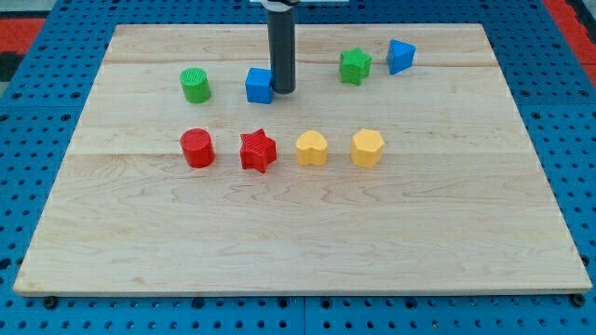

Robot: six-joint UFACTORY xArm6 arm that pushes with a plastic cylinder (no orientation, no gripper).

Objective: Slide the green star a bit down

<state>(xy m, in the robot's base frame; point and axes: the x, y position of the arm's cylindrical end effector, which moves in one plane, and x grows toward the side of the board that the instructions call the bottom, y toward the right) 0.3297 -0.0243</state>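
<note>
The green star (355,66) lies near the view's top, right of centre, on the wooden board (298,233). A blue block (400,57) sits just to its right. My tip (282,91) stands on the board well left of the green star, right beside a blue cube (259,85), touching or almost touching its right side. The rod rises straight up out of the view's top.
A green cylinder (196,85) lies left of the blue cube. In a row across the middle lie a red cylinder (197,148), a red star (258,151), a yellow heart-like block (311,148) and a yellow hexagonal block (367,147). Blue pegboard surrounds the board.
</note>
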